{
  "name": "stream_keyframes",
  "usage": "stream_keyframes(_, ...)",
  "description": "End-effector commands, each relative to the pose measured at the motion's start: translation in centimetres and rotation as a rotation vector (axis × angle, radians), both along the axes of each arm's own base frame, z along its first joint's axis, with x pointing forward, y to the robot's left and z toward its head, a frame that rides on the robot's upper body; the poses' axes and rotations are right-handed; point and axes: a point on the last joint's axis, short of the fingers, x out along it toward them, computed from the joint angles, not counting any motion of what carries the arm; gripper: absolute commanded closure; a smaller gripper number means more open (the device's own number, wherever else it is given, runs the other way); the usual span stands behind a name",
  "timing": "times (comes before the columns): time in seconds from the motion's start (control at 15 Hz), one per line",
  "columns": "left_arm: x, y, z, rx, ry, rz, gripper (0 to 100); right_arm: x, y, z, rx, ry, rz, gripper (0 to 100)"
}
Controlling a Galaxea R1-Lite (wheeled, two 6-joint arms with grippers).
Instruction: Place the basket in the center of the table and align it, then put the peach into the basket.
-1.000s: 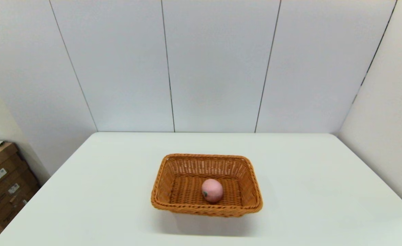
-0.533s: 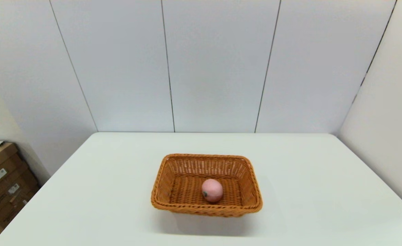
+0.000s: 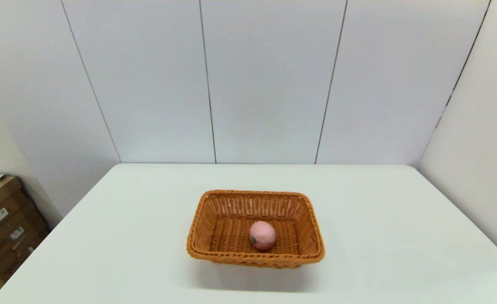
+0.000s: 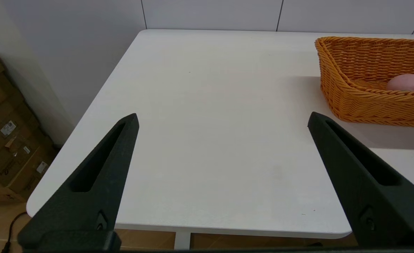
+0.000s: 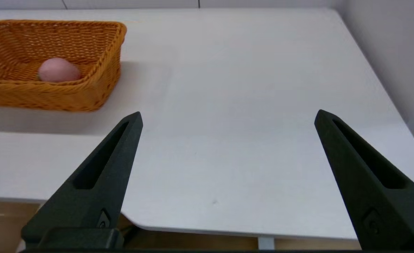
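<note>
The orange-brown wicker basket (image 3: 255, 229) stands square near the middle of the white table (image 3: 379, 236). Inside it, on the floor towards the near wall, lies the pale-pink peach (image 3: 262, 235) with its green stem mark facing me. Both arms are out of the head view. My left gripper (image 4: 222, 119) hangs open at the table's near left edge, with the basket (image 4: 372, 79) and the peach (image 4: 409, 83) off to its side. My right gripper (image 5: 228, 117) hangs open at the near right edge, apart from the basket (image 5: 52, 63) and the peach (image 5: 59, 70).
Stacked cardboard boxes (image 3: 3, 223) stand on the floor left of the table. White wall panels close the back and right sides. The near table edge (image 4: 192, 228) lies just under both grippers.
</note>
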Motion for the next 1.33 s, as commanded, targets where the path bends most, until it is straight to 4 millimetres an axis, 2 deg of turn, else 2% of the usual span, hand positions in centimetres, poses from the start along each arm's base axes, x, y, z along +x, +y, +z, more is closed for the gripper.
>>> stream_keyframes(0.07, 0.0, 0.0, 0.0, 0.0, -0.001, 0.001, 0, -0.6, -0.1, -1.3, -0.01, -0.034, -0.005, 0)
stream_keyframes(0.27, 0.0, 0.0, 0.0, -0.003, -0.001, 0.001, 0, -0.9, -0.1, -2.3, -0.086, -0.077, -0.032, 0)
stream_keyframes(1.33, 0.0, 0.0, 0.0, -0.026, -0.003, 0.003, 0, -1.1, -0.1, -2.4, -0.051, -0.115, -0.04, 0)
